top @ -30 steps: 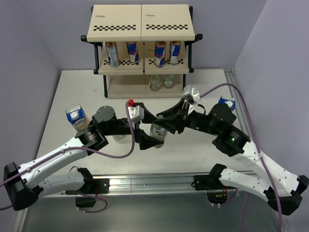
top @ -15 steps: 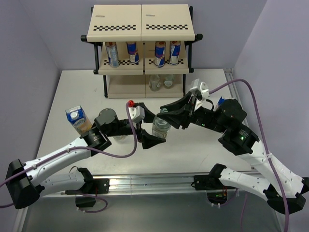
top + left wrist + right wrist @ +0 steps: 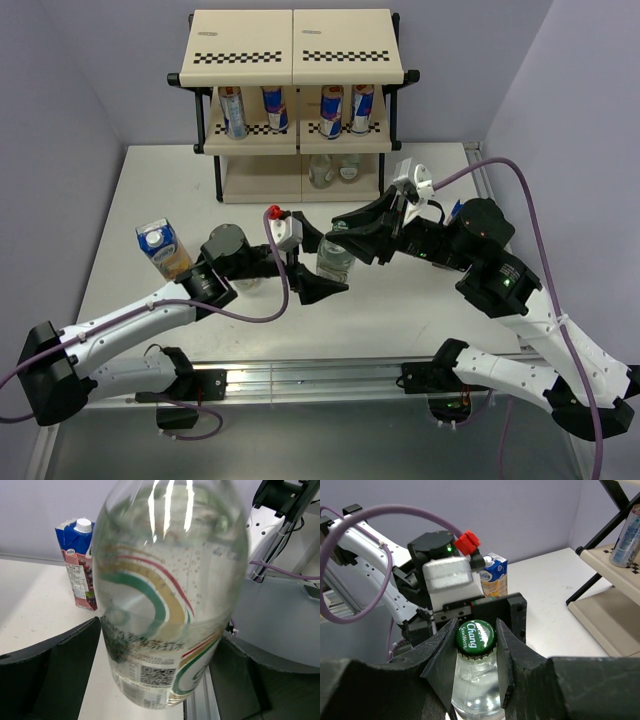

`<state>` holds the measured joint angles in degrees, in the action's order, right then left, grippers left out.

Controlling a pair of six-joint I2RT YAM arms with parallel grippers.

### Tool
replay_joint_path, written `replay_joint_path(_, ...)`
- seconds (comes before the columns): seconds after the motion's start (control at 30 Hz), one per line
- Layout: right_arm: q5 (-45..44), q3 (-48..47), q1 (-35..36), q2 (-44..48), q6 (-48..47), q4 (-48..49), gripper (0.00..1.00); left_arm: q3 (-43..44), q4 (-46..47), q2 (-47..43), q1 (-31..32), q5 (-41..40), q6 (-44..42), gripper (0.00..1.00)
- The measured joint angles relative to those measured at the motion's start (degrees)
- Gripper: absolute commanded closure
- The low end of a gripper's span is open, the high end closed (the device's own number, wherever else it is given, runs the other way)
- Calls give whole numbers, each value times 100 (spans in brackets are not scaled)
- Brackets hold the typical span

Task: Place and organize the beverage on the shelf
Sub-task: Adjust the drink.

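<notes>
A clear bottle [image 3: 336, 262] with a green cap [image 3: 475, 636] hangs tilted above the table's middle. My right gripper [image 3: 475, 630] is shut on its cap and neck; in the top view the cap shows between its fingers. My left gripper [image 3: 318, 268] is open, its fingers [image 3: 55, 670] spread either side of the bottle's body [image 3: 165, 605]. The shelf [image 3: 295, 62] stands at the back with several cans [image 3: 232, 110] on its middle tier and two bottles [image 3: 322, 170] on the bottom tier. The yellow carton [image 3: 163, 248] stands left. The purple carton [image 3: 77, 562] stands right.
The purple carton [image 3: 467, 212] is mostly hidden behind my right arm in the top view. The yellow carton also shows in the right wrist view [image 3: 495, 575] behind the left gripper. A metal rail [image 3: 320, 372] runs along the table's near edge.
My right gripper has stayed closed on the bottle's cap and risen, lifting the bottle slightly up and right. My left gripper has stayed open around the bottle's body.
</notes>
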<state>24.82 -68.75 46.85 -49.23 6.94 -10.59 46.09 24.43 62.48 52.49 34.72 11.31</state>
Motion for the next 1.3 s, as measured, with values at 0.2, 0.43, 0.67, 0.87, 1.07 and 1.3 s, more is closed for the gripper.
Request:
replay_joint_path(0.2,31,-247,0,-116,-83,-160,100,0,15,157,0,44,52,22)
replay_joint_path(0.43,44,-422,0,-278,-151,-291,100,0,11,160,0,125,44,43)
replay_joint_path(0.67,153,-560,0,-562,-155,-369,98,57,-72,286,-2,127,87,100)
replay_joint_path(0.87,142,-560,0,-660,-153,-365,80,96,-87,393,9,26,166,100)
replay_joint_path(1.07,68,-560,0,-660,-162,-358,54,98,-68,400,15,-70,166,100)
replay_joint_path(1.3,-232,-560,0,-612,-37,-175,27,96,-229,400,22,-608,153,100)
